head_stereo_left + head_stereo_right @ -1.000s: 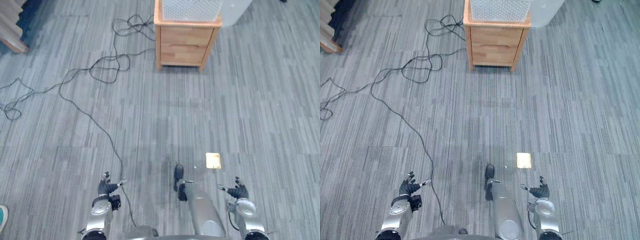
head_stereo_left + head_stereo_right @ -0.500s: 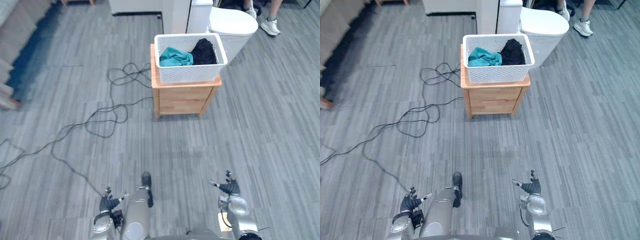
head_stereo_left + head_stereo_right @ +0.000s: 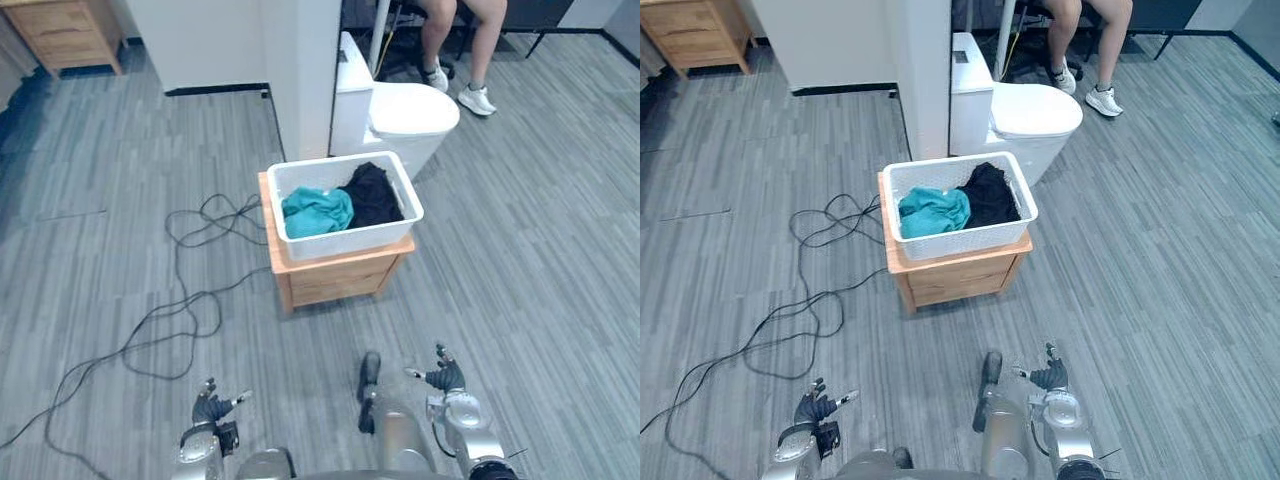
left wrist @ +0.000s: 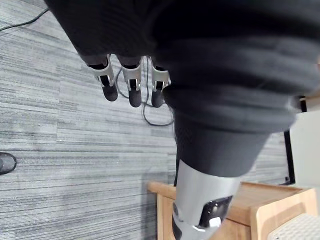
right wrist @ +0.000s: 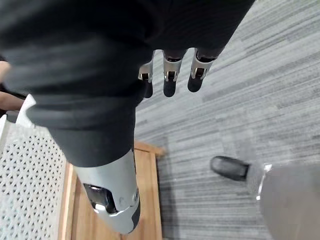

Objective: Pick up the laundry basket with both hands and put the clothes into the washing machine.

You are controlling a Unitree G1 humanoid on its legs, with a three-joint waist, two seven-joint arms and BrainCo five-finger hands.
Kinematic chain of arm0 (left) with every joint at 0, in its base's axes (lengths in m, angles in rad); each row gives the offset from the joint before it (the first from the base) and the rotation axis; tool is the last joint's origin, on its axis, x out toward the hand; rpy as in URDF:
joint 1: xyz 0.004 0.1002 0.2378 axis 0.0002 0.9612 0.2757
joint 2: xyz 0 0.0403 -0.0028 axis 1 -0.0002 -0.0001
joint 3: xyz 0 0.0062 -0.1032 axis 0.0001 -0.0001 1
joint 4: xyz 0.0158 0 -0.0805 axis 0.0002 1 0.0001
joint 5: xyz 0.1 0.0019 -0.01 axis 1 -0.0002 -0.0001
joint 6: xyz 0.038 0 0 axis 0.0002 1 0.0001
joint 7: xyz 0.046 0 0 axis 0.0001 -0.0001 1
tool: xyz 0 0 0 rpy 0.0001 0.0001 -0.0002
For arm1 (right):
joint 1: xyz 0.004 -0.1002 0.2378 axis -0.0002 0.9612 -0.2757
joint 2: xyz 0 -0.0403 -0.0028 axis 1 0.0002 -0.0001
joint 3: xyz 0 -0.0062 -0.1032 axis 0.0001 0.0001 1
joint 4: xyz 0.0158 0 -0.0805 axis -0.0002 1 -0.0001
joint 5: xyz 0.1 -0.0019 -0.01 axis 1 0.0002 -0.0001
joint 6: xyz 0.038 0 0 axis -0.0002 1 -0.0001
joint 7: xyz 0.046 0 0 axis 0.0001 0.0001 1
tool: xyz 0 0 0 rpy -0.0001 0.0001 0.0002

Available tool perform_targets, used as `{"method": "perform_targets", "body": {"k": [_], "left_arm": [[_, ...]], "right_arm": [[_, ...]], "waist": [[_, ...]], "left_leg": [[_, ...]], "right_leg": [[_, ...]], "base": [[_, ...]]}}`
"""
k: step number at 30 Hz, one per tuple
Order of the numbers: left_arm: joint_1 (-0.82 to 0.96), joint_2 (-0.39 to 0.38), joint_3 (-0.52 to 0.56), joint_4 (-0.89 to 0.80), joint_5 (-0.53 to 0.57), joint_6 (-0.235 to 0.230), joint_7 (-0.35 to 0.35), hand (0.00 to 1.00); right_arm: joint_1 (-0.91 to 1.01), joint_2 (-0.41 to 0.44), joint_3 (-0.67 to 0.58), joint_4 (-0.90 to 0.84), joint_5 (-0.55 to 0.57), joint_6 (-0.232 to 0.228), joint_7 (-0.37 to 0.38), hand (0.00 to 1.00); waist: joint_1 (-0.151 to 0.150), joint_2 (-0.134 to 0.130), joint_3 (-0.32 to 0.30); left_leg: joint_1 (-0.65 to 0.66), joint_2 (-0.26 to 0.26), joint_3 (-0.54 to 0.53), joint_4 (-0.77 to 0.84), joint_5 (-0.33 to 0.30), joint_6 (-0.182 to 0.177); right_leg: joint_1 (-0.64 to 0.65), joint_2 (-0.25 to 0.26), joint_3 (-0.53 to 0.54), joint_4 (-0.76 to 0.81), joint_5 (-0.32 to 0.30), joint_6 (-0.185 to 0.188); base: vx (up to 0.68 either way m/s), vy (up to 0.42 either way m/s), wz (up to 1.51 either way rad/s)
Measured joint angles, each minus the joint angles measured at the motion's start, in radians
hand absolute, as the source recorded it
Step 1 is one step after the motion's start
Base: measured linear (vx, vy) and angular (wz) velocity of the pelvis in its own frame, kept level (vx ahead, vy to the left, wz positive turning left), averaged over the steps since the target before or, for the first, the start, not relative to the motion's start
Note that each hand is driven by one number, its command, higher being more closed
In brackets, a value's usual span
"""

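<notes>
Left eye view: a white latticed laundry basket (image 3: pixel 345 238) sits on top of a low wooden cabinet (image 3: pixel 340 278) in the middle of a grey plank-patterned floor (image 3: pixel 540 260), well ahead of the robot. Inside the basket, a crumpled teal garment (image 3: pixel 318 211) lies on the robot's left side and a black garment (image 3: pixel 372 195) on the right, the two touching at the middle. Just behind the cabinet stands a white fixture (image 3: pixel 410 110) with a closed rounded lid, beside a white pillar (image 3: pixel 300 70). Farther back, a seated person's bare legs (image 3: pixel 455 25) and white sneakers show at the top edge, and a second wooden drawer unit (image 3: pixel 62 30) stands in the far left corner.

The left hand (image 3: pixel 210 407) and the right hand (image 3: pixel 445 378) hang low over the floor near the bottom of the frame, well apart from each other and far short of the basket. Both are empty. In the left wrist view the fingers (image 4: pixel 131 90) point straight out in a loose row with the floor beyond them; the right wrist view shows the same of its fingers (image 5: pixel 169 82), spread and grasping nothing, with the basket's perforated wall (image 5: pixel 25 190) and the cabinet's top (image 5: pixel 147 200) in sight past the hand.
</notes>
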Motion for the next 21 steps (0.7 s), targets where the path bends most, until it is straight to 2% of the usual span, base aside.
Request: {"method": "perform_targets", "body": {"k": [1, 2, 3, 4, 5, 6, 7, 8, 9, 10, 11, 12, 13, 14, 15, 17, 21], "left_arm": [[0.002, -0.016, 0.000, 0.000, 0.001, 0.000, -0.001, 0.00], [0.001, -0.030, 0.000, 0.000, 0.001, -0.001, -0.001, 0.00], [0.000, -0.030, 0.000, 0.001, 0.001, -0.003, -0.001, 0.00], [0.009, -0.046, 0.010, 0.001, 0.001, -0.001, 0.000, 0.00], [0.014, -0.063, 0.011, -0.001, 0.000, -0.001, 0.001, 0.00], [0.020, -0.078, 0.009, -0.004, -0.001, -0.001, 0.000, 0.00], [0.035, -0.098, 0.007, -0.021, -0.002, -0.001, -0.002, 0.00], [0.035, -0.106, 0.007, -0.028, -0.002, 0.000, -0.002, 0.00], [0.035, -0.113, 0.000, -0.050, -0.009, 0.000, -0.002, 0.00], [0.035, -0.113, 0.000, -0.060, -0.012, 0.000, -0.002, 0.00], [0.036, -0.113, 0.000, -0.079, -0.017, 0.000, -0.002, 0.00], [0.040, -0.115, 0.000, -0.092, -0.019, 0.000, -0.002, 0.00], [0.041, -0.116, 0.000, -0.095, -0.019, 0.000, -0.002, 0.00], [0.043, -0.120, 0.001, -0.096, -0.019, 0.000, -0.002, 0.00], [0.050, -0.129, 0.001, -0.096, -0.019, 0.000, -0.002, 0.00], [0.048, -0.120, 0.007, -0.091, -0.019, 0.004, -0.002, 0.00], [0.049, -0.112, 0.007, -0.124, -0.019, 0.004, -0.002, 0.00]], "right_arm": [[0.008, -0.018, 0.000, -0.001, 0.000, 0.003, 0.001, 0.00], [0.010, -0.035, -0.001, -0.001, 0.000, 0.004, 0.002, 0.00], [0.010, -0.035, -0.003, 0.000, 0.000, 0.008, 0.002, 0.00], [0.018, -0.033, -0.003, -0.008, -0.001, 0.015, 0.002, 0.00], [0.041, -0.033, -0.004, -0.031, -0.001, 0.015, 0.002, 0.00], [0.069, -0.033, -0.002, -0.061, 0.000, 0.015, 0.000, 0.00], [0.091, -0.021, 0.002, -0.092, 0.001, 0.015, 0.000, 0.00], [0.097, -0.013, 0.001, -0.108, 0.001, 0.014, -0.001, 0.00], [0.108, -0.013, -0.002, -0.133, 0.002, 0.014, -0.005, 0.00], [0.107, -0.011, -0.002, -0.140, 0.002, 0.012, -0.005, 0.00], [0.108, -0.003, -0.002, -0.154, 0.003, 0.012, -0.005, 0.00], [0.116, 0.000, -0.021, -0.181, 0.004, 0.012, -0.006, 0.00], [0.119, 0.003, -0.030, -0.187, 0.005, 0.011, -0.006, 0.00], [0.129, 0.002, -0.052, -0.187, 0.009, 0.012, -0.008, 0.00], [0.131, -0.001, -0.072, -0.196, 0.009, 0.012, -0.010, 0.00], [0.132, 0.021, -0.077, -0.225, 0.008, 0.015, -0.009, 0.00], [0.133, 0.022, -0.076, -0.263, -0.001, 0.012, -0.015, 0.00]], "waist": [[-0.009, 0.031, -0.007], [-0.010, 0.079, -0.013], [-0.008, 0.081, -0.011], [-0.009, 0.090, -0.007], [-0.011, 0.103, 0.000], [-0.009, 0.114, 0.002], [0.002, 0.110, 0.006], [0.008, 0.116, 0.003], [0.017, 0.104, 0.006], [0.018, 0.103, 0.005], [0.022, 0.107, 0.003], [0.030, 0.099, 0.002], [0.034, 0.109, -0.003], [0.043, 0.120, -0.010], [0.045, 0.148, -0.024], [0.044, 0.116, -0.031], [0.043, 0.084, -0.048]], "left_leg": [[0.009, 0.032, -0.019, 0.008, -0.023, -0.013], [0.001, 0.074, -0.038, 0.047, -0.057, -0.039], [-0.014, 0.088, -0.044, 0.101, -0.056, -0.039], [-0.069, 0.127, -0.073, 0.278, -0.040, -0.061], [-0.128, 0.163, -0.103, 0.450, 0.006, -0.070], [-0.192, 0.203, -0.117, 0.618, 0.102, -0.066], [-0.270, 0.250, -0.120, 0.801, 0.113, -0.060], [-0.304, 0.261, -0.119, 0.857, 0.105, -0.056], [-0.369, 0.260, -0.102, 0.878, 0.084, -0.055], [-0.392, 0.257, -0.088, 0.852, 0.075, -0.052], [-0.420, 0.236, -0.069, 0.768, 0.052, -0.050], [-0.426, 0.211, -0.051, 0.631, 0.045, -0.046], [-0.421, 0.196, -0.051, 0.542, 0.045, -0.047], [-0.391, 0.166, -0.062, 0.336, 0.069, -0.056], [-0.364, 0.154, -0.080, 0.179, 0.170, -0.029], [-0.314, 0.119, -0.075, 0.115, 0.178, -0.014], [-0.252, 0.068, -0.060, 0.027, 0.187, 0.000]], "right_leg": [[-0.016, 0.030, 0.006, 0.052, 0.033, -0.022], [-0.036, 0.061, -0.002, 0.107, 0.019, -0.044], [-0.043, 0.063, -0.008, 0.144, 0.009, -0.062], [-0.026, 0.071, -0.031, 0.198, -0.035, -0.098], [0.011, 0.082, -0.040, 0.219, -0.076, -0.110], [0.056, 0.096, -0.052, 0.228, -0.117, -0.114], [0.108, 0.113, -0.058, 0.224, -0.156, -0.134], [0.131, 0.117, -0.057, 0.221, -0.168, -0.143], [0.172, 0.120, -0.058, 0.197, -0.187, -0.149], [0.192, 0.121, -0.060, 0.178, -0.189, -0.147], [0.230, 0.121, -0.060, 0.143, -0.189, -0.148], [0.252, 0.120, -0.060, 0.120, -0.188, -0.148], [0.259, 0.120, -0.060, 0.117, -0.181, -0.135], [0.266, 0.124, -0.061, 0.117, -0.186, -0.129], [0.272, 0.145, -0.059, 0.117, -0.197, -0.111], [0.289, 0.120, -0.044, 0.111, -0.205, -0.094], [0.333, 0.086, -0.033, 0.059, -0.218, -0.063]], "base": [[0.48, -0.261, 0.11], [0.49, -0.223, 0.08], [0.55, -0.301, 0.10], [0.44, -0.271, 0.11], [0.42, -0.300, 0.19], [0.41, -0.231, 0.12], [0.39, -0.191, 0.00], [0.42, -0.184, -0.12], [0.32, -0.136, -0.08], [0.38, -0.125, -0.05], [0.34, -0.049, -0.01], [0.35, -0.020, -0.02], [0.33, 0.022, -0.08], [0.31, 0.061, -0.16], [0.31, 0.085, -0.20], [0.26, 0.081, -0.06], [0.22, 0.099, 0.02]]}}
